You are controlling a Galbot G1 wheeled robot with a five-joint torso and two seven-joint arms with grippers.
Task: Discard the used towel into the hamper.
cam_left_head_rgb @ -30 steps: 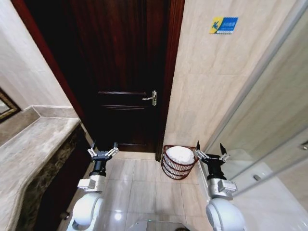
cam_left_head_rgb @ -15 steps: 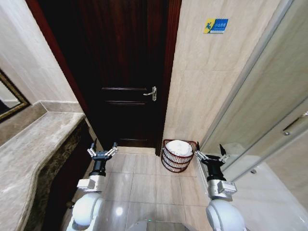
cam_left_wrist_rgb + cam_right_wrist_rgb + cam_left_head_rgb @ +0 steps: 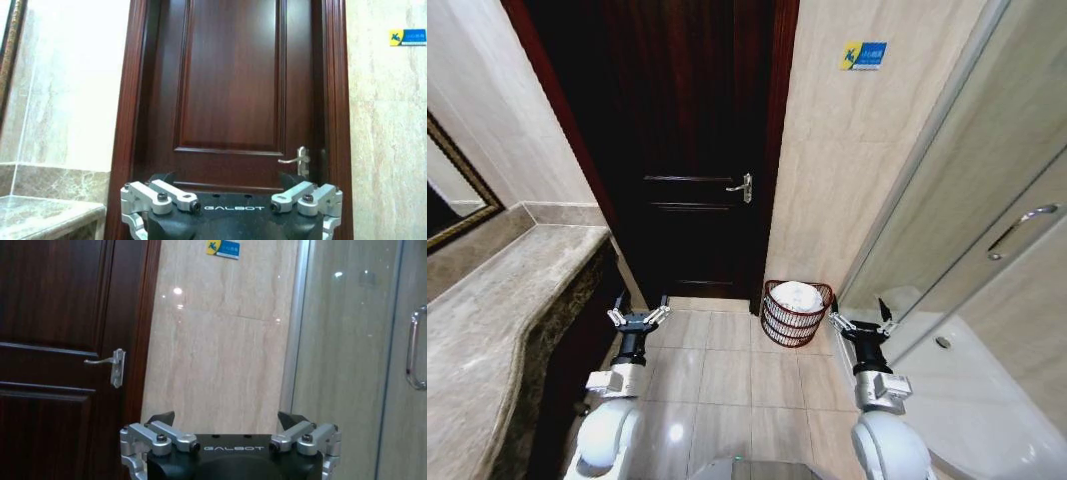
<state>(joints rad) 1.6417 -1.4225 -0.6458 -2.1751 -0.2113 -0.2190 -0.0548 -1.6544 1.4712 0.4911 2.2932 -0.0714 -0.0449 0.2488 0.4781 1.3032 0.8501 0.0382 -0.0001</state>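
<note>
The hamper point(image 3: 796, 314), a small round dark reddish-brown open-weave basket, stands on the tiled floor against the wall just right of the door. A white towel point(image 3: 795, 296) lies bunched inside it, filling the top. My left gripper point(image 3: 638, 316) hangs open and empty over the floor, well to the left of the hamper. On the other side, my right gripper point(image 3: 859, 324) is open and empty too, just right of the hamper and apart from it. Both wrist views look past open fingers, the left gripper point(image 3: 227, 180) facing the door and the right gripper point(image 3: 226, 419) facing the wall.
A dark wooden door point(image 3: 689, 150) with a metal handle point(image 3: 742, 187) is shut ahead. A marble counter point(image 3: 497, 320) runs along the left. A glass shower enclosure point(image 3: 987, 250) with a raised white base stands on the right. Tiled floor point(image 3: 727, 380) lies between.
The whole head view has shifted: the hamper looks smaller and farther, and more of the counter, mirror frame and shower door handle shows. Both grippers hold the same open pose.
</note>
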